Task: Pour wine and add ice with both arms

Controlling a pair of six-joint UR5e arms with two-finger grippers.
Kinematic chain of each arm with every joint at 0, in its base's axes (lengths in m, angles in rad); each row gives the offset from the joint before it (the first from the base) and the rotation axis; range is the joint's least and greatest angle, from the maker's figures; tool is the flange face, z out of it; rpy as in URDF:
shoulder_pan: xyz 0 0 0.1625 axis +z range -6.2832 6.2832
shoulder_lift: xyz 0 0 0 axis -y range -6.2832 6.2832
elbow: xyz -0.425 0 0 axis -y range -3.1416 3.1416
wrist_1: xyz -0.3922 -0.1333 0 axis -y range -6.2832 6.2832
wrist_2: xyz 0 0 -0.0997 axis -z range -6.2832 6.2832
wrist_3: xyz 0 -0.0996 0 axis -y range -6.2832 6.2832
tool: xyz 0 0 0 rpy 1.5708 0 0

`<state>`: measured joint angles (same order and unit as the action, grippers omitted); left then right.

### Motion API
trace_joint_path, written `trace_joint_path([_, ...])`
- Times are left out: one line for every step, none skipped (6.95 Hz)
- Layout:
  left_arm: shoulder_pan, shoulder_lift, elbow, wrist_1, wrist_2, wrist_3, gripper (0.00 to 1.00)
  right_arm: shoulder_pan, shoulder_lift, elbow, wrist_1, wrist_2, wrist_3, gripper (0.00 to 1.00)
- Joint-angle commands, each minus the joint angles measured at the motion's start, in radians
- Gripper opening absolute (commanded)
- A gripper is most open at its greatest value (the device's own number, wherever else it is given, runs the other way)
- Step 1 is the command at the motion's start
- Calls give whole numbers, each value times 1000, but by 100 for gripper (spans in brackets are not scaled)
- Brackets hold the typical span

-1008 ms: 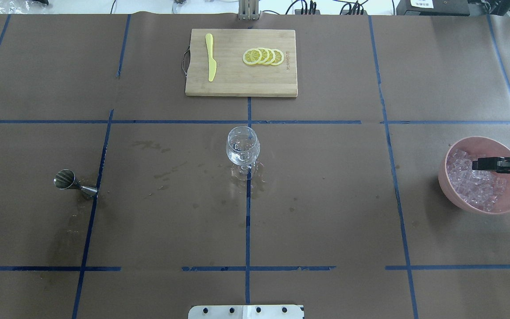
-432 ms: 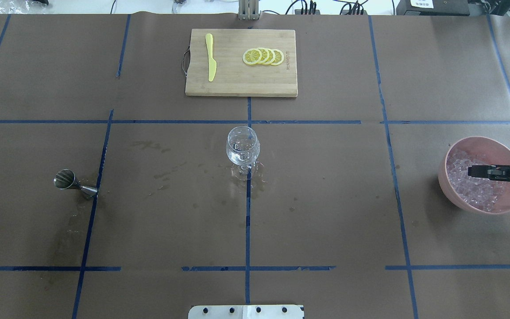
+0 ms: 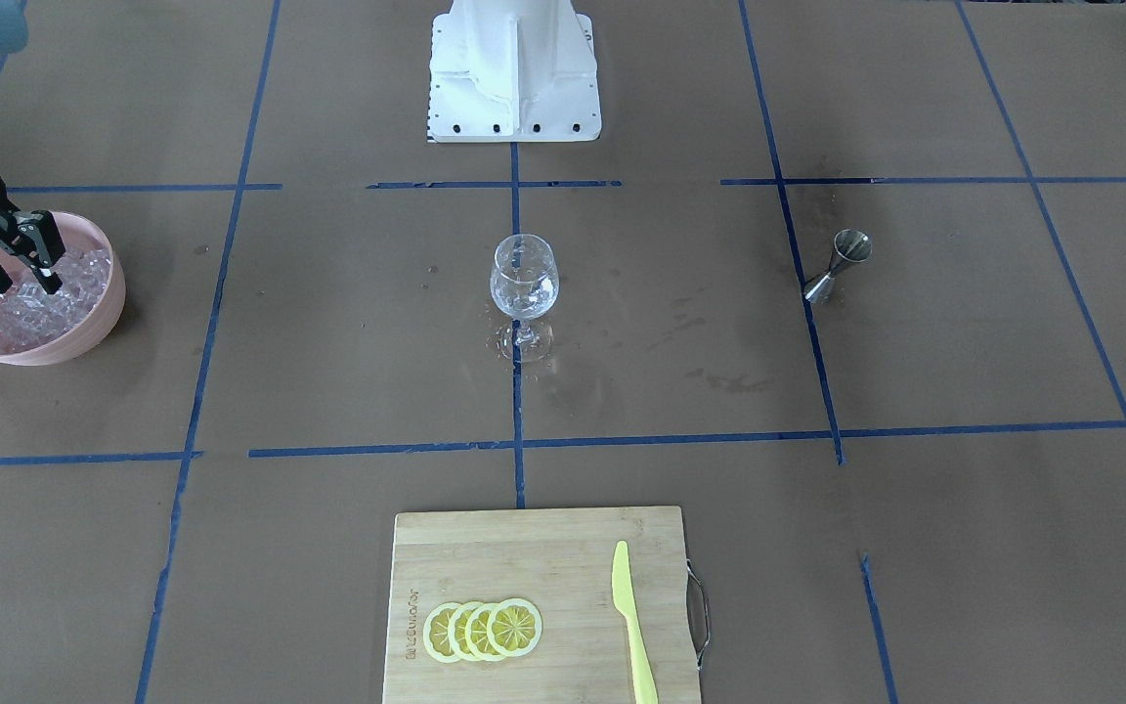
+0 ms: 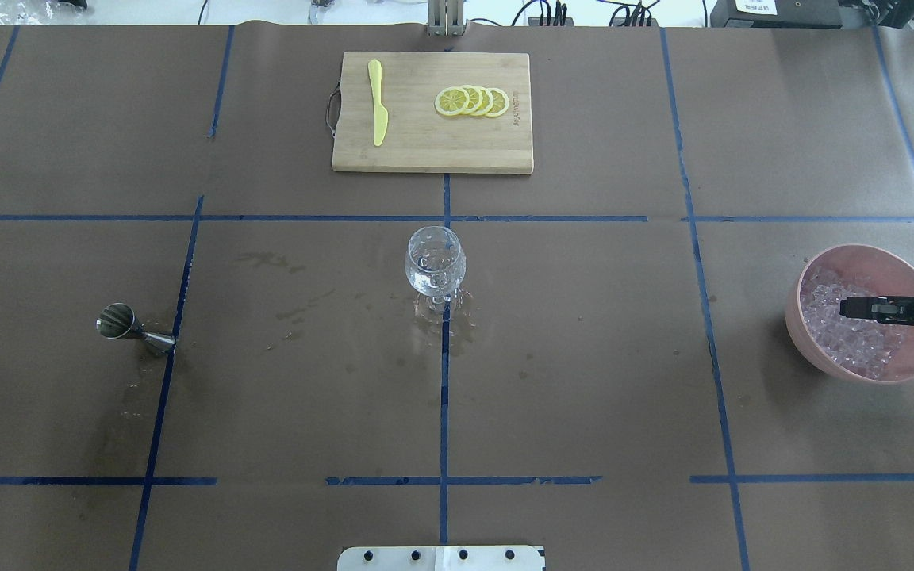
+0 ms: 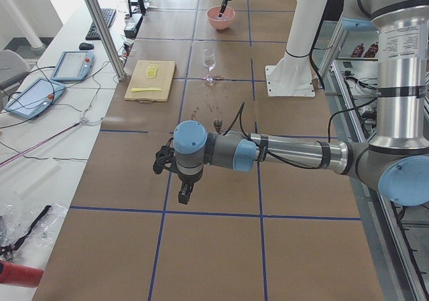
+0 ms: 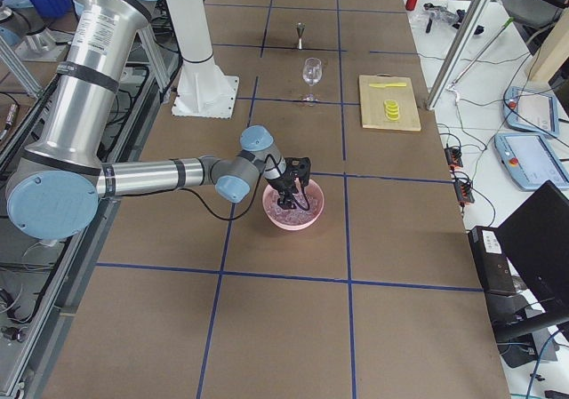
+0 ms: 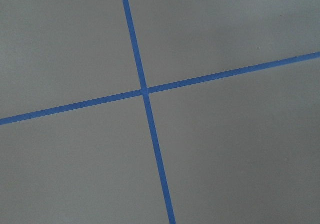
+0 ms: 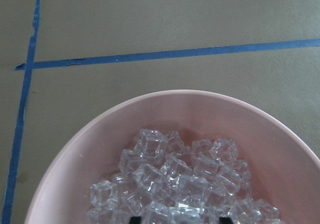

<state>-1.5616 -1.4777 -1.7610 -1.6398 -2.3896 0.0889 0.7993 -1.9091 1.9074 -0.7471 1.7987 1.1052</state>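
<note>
A pink bowl (image 4: 810, 333) full of ice (image 4: 854, 342) stands at the table's right end. My right gripper (image 4: 850, 307) is open, its fingertips down among the ice in the front-facing view (image 3: 27, 286). The right wrist view shows the ice (image 8: 175, 179) heaped in the bowl (image 8: 95, 149), with two black tips apart at the bottom edge. A clear wine glass (image 4: 435, 262) holding clear liquid stands upright at the table's middle. My left gripper (image 5: 184, 195) shows only in the exterior left view, hanging over bare table far from the glass; I cannot tell whether it is open.
A steel jigger (image 4: 128, 327) stands left of the glass, with wet stains around it. A bamboo cutting board (image 4: 425, 151) at the far middle carries lemon slices (image 4: 473, 101) and a yellow knife (image 4: 378, 103). The white pedestal base (image 3: 514, 68) is at the table's near edge.
My right gripper has dropped slightly lower into the bowl of ice and shifted a little toward the robot's side. The glass and jigger have not moved.
</note>
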Motion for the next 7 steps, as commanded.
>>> trace_joint_path([0, -1, 2, 0, 1, 0, 100, 0, 1, -1, 0, -2, -8, 23])
trace_joint_path([0, -1, 2, 0, 1, 0, 100, 0, 2, -1, 0, -2, -11, 0])
trace_joint_path([0, 0, 2, 0, 1, 0, 100, 0, 2, 2, 0, -2, -19, 0])
trace_joint_path([0, -1, 3, 0, 1, 0, 100, 3, 4, 13, 0, -1, -40, 0])
trace_joint_path([0, -1, 3, 0, 1, 0, 100, 8, 4, 45, -2, 13, -57, 0])
trace_joint_path([0, 0, 3, 0, 1, -1, 100, 18, 5, 100, -6, 28, -92, 0])
trace_joint_path([0, 1, 2, 0, 0, -2, 100, 23, 10, 158, -8, 36, -172, 0])
